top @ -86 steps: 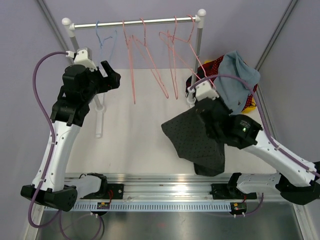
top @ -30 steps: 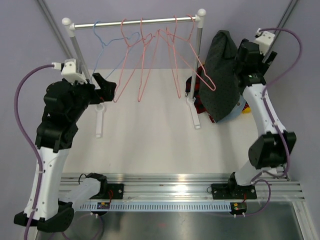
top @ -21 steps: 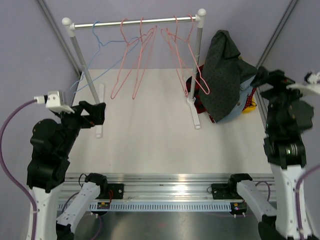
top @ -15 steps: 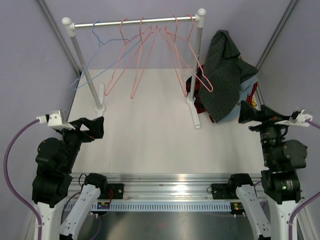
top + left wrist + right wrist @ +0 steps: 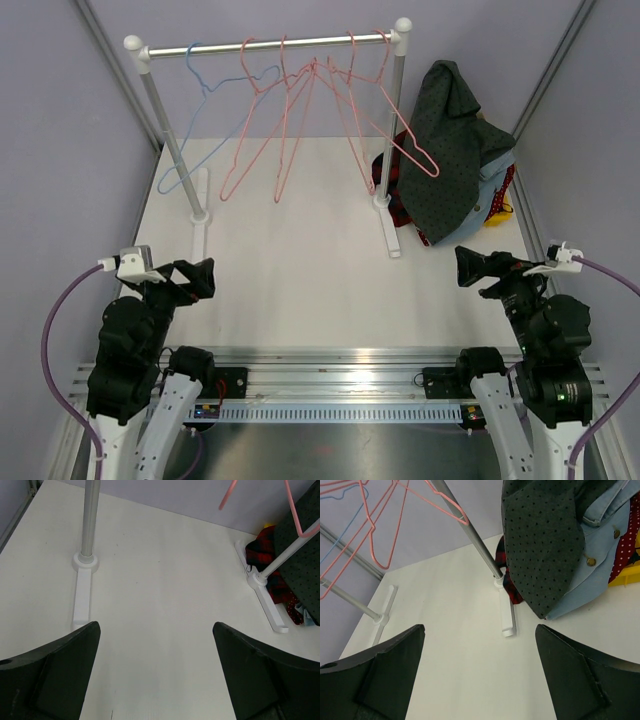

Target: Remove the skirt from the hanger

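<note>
The skirt, dark grey with small dots, is draped over a pile of clothes at the back right, right of the rack's post; it also shows in the right wrist view and the left wrist view. Several pink hangers and one blue hanger hang bare on the rail. My left gripper is open over the near left of the table, holding nothing. My right gripper is open at the near right, also holding nothing, well short of the skirt.
Under the skirt lie a light blue denim garment, red tartan cloth and something yellow. The rack's two white feet stand on the white table. Purple walls close in left, right and back.
Both arms have drawn back and down to the near edge. The right gripper let go of the skirt, which stays on the pile. The hangers are swinging.
</note>
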You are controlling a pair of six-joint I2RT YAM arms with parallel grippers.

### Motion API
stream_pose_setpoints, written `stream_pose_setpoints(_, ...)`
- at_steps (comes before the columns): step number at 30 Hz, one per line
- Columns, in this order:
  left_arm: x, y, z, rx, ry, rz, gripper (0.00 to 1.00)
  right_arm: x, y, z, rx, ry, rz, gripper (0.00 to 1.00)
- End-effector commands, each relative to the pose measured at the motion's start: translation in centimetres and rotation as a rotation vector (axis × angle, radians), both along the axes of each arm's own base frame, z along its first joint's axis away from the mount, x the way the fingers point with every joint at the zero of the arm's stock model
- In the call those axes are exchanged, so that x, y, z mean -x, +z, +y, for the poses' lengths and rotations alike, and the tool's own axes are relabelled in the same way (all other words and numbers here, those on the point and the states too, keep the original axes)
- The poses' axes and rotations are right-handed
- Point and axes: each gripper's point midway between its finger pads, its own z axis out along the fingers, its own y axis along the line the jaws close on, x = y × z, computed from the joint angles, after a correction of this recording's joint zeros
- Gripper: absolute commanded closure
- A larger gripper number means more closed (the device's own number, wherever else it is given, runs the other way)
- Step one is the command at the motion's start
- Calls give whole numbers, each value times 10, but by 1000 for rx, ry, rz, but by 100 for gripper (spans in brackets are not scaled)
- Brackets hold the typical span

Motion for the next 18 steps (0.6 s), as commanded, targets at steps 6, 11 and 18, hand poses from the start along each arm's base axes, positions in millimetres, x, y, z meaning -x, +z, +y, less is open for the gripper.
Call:
stream_pose_setpoints(6,-4,9,-5,-4,-24,-34,1,-10,-10,15,39,94,66,0)
stream_pose_setpoints(11,-3,9,-6,-12,-38,-39,1,-9,-11,20,46,120,66,1)
stream_pose_setpoints(18,-5,8,-9,-16,-52,-35,1,-6,-9,19,46,120,57,1)
